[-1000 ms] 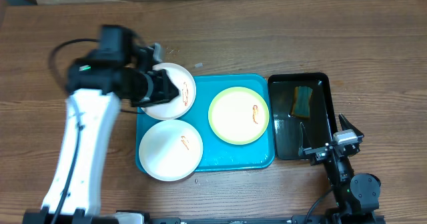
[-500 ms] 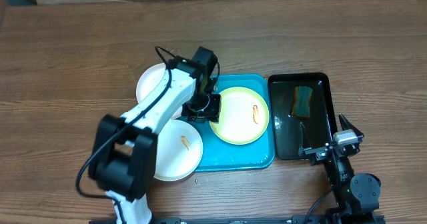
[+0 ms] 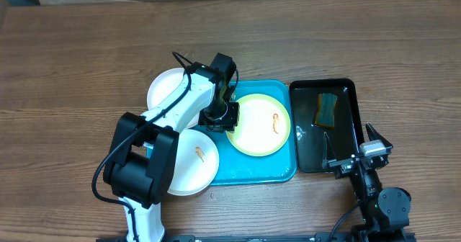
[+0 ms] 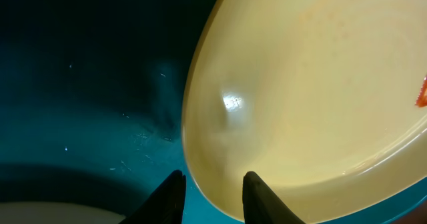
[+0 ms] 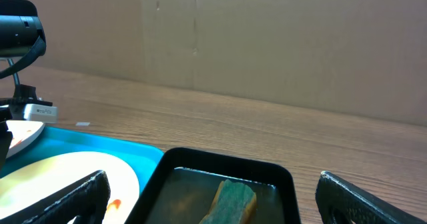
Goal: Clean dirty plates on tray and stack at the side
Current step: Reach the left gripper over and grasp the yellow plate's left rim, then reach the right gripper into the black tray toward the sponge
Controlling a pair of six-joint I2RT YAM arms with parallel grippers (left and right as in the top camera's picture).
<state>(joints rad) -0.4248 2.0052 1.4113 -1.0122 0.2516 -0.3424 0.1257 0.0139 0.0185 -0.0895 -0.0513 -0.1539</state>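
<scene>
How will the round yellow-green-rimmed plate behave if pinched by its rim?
Probably stiff: the round yellow-green-rimmed plate keeps a crisp moulded rim. Possibly slippery: its surface shows a glossy highlight. Pinched at one edge, it may tilt, being wide and shallow.

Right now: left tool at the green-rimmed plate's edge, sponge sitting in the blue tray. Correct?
Not quite. The sponge lies in the black tray, not the blue tray; the overhead view shows it. The left tool is at the green-rimmed plate's edge, as you said.
</scene>
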